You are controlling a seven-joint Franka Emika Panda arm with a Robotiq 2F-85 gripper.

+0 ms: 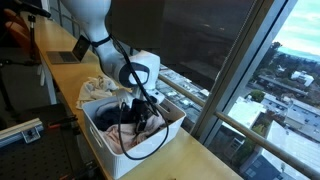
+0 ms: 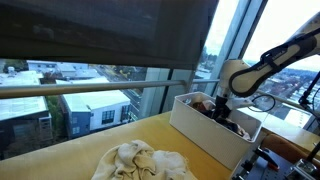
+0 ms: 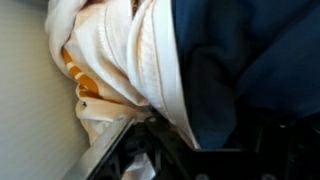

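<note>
Jaws of the robot arm (image 1: pixel 128 70) sit deep in a white bin (image 1: pixel 104 148) of clothes (image 3: pixel 110 50) on the desk (image 1: pixel 205 165), centre frame; they are not clenched.

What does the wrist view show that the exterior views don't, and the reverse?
Only the wrist view: close up, an orange-trimmed white cloth against a dark blue cloth. Only the exterior views: the white bin on the wooden table, a pile of pale cloth near it, the windows. Both: the claw down among that cloth in the bin; it is not clenched.
</note>
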